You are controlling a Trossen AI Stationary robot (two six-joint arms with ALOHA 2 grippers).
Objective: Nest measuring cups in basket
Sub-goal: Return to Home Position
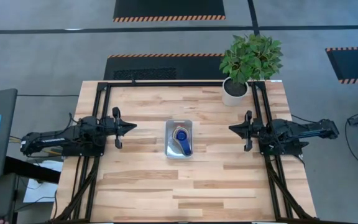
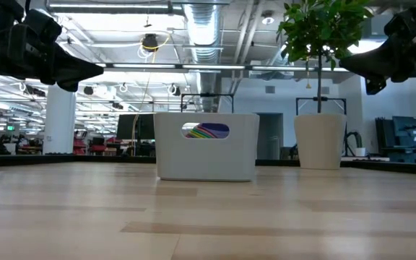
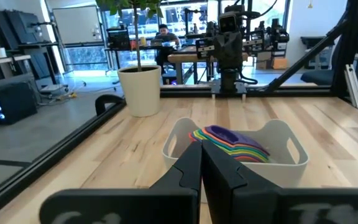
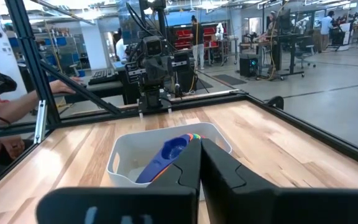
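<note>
Several nested cups (image 1: 181, 138) sit in the white basket (image 1: 169, 153), only the dark blue top one plain, the rest coloured edges. Flanking the basket, left gripper (image 1: 132, 127) and right gripper (image 1: 232, 129) hang clenched, empty, over a wooden table (image 1: 135, 180).

A pale plank-wood bench (image 1: 142, 186) stood on a grey concrete floor (image 1: 42, 37) marked with black mats edged in orange-and-black stripes (image 1: 169, 9). A leafy green plant in a white pot (image 1: 235, 92) sat at one bench corner. Overhead ran silvery ducts (image 2: 204, 22) and bright strip lights (image 2: 143, 66); a white pillar (image 2: 60, 119) rose beyond.
</note>
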